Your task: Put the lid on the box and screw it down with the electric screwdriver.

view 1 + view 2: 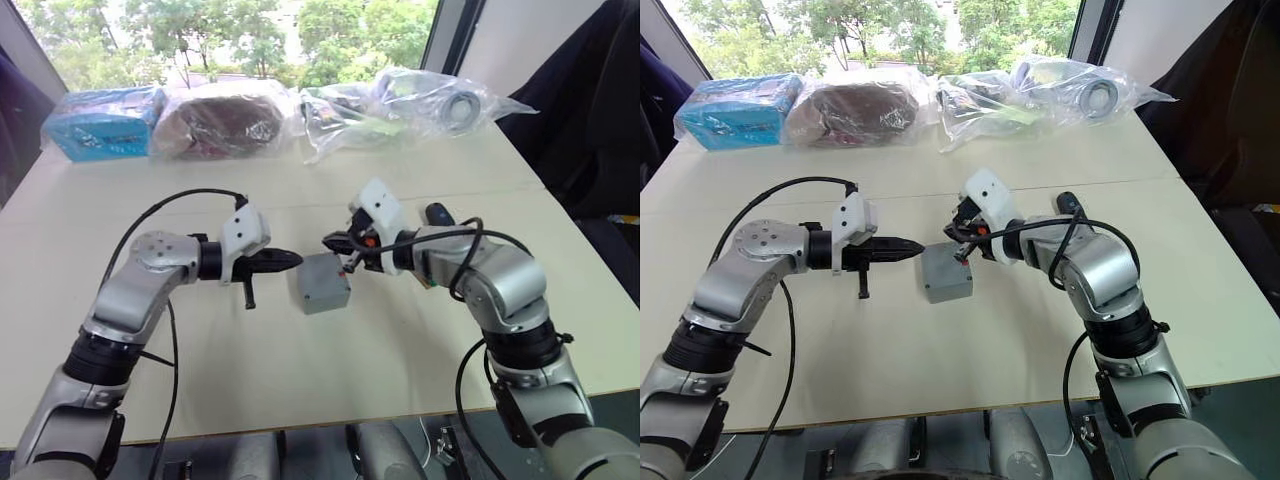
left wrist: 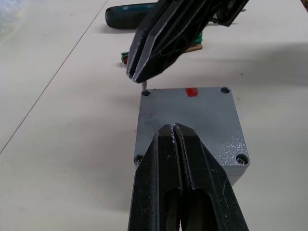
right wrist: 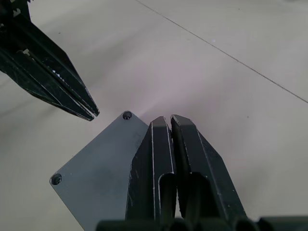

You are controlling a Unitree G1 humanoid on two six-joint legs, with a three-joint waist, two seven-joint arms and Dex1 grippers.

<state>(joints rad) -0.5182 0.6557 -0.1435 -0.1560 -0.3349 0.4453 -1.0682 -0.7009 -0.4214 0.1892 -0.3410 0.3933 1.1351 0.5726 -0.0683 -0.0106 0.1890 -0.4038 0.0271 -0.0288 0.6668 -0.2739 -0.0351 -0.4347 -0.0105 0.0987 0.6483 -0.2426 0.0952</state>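
Resting already on the box, the lid awaits screws; of both closed tools, the left tool holds nothing and the right tool holds a screw, and the electric screwdriver, at 2 o'clock, needs grasping.

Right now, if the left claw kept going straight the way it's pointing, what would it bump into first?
Probably the right gripper, whose shut tips hang just above the far corner of the lid. The left gripper points across the lid toward it, though it might graze the lid first; depth is unclear.
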